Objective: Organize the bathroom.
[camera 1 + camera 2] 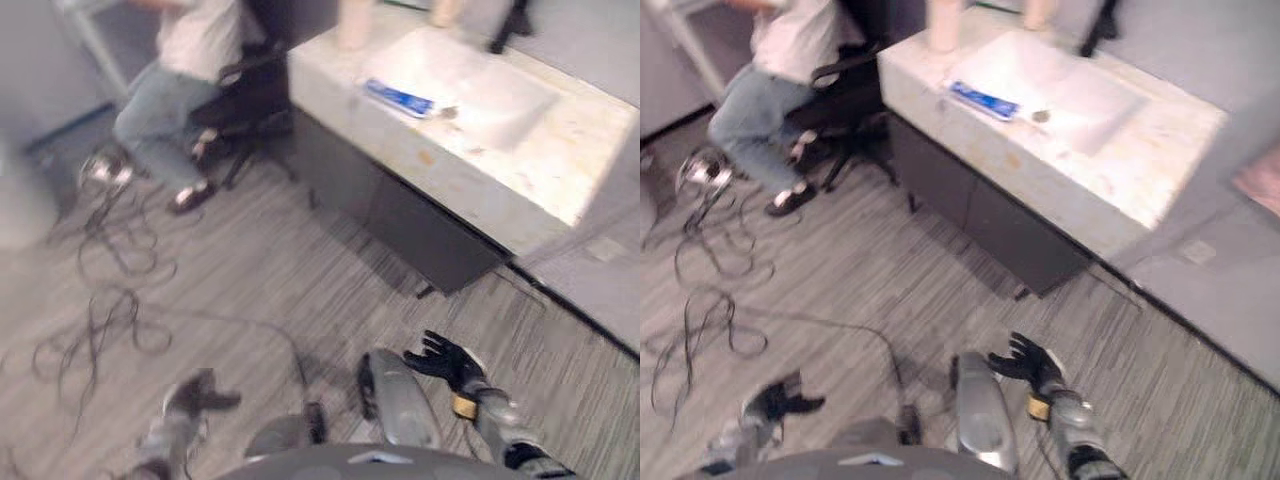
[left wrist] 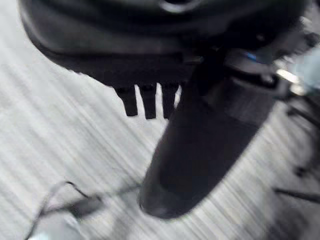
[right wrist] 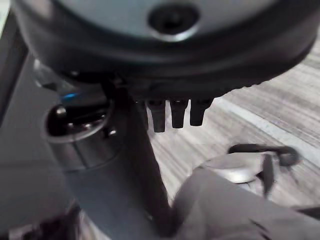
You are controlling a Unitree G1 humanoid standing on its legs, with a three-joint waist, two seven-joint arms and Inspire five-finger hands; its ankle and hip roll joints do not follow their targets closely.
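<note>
1. I find both hands low, near the robot, well apart from the work. The right hand (image 1: 447, 360) hangs with fingers spread and relaxed, empty.
2. The left hand (image 1: 195, 392) hangs at the near left; its fingers are spread.
3. The task's things sit far ahead on the table (image 1: 560, 165): a blue-and-white tube (image 1: 398, 97) lies on the left edge of the sink (image 1: 470, 85), with pale containers (image 1: 944, 25) at the far left corner.
4. A person (image 1: 185, 70) sits on a chair (image 1: 250, 95) just left of the table; cables (image 1: 100, 310) loop over the floor (image 1: 300, 270) at left.
5. Judgement: the approach is not yet made. I would close on the table squarely, steer clear of the cables and the person, and raise a hand once the tube is in reach.
</note>
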